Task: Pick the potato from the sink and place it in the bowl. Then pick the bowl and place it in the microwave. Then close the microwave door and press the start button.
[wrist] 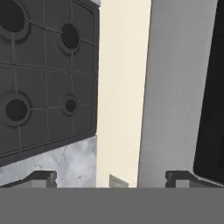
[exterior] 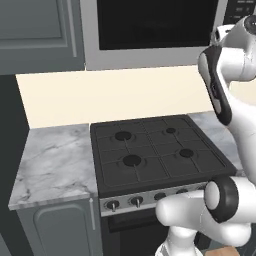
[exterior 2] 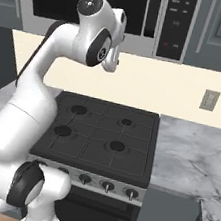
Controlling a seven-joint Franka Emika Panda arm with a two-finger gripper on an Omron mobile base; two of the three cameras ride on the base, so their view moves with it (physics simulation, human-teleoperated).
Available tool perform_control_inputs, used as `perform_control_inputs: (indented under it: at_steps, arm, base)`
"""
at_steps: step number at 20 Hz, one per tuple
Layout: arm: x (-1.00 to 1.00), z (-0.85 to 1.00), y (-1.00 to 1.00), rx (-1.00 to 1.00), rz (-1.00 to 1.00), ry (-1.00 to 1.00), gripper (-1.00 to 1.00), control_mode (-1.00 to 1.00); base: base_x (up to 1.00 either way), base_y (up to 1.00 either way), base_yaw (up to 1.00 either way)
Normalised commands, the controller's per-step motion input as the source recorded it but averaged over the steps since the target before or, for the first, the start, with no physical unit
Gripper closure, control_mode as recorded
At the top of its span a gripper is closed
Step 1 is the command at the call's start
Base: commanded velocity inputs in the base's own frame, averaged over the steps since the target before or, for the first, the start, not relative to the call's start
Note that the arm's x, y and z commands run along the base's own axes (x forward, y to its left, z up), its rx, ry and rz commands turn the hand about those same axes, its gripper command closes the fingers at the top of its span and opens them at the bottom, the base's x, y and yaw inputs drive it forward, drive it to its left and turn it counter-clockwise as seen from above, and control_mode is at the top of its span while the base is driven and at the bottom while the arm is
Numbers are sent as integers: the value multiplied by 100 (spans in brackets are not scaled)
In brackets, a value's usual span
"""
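Silver-grey microwave (exterior 2: 98, 9) — door (exterior: 155, 30) shut

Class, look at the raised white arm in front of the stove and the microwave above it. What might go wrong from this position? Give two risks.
1. The open gripper sits close beside the silver-grey microwave, so a swing might knock its frame.
2. The views take in the black four-burner gas stove and the grey marble counter, so the base likely has to drive before any pick, with the raised arm near the wall.

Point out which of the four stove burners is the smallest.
The back-right burner on the black stove. Its dark round cap is clearly smaller than the other three, and it sits nearest the wall on the side of the microwave's control panel.
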Motion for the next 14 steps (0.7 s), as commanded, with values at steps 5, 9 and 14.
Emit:
perform_control_inputs:
  at_steps: [5,9,14]
  arm:
    - [-34,0,-94,18,17,-4,-100,-100]
    - [1,-3,-88,12,21,-5,-100,-100]
    - [6,-6,-57,1,14,-10,-100,-100]
  base:
    - [0,0,0]
    - [0,0,0]
    - [0,0,0]
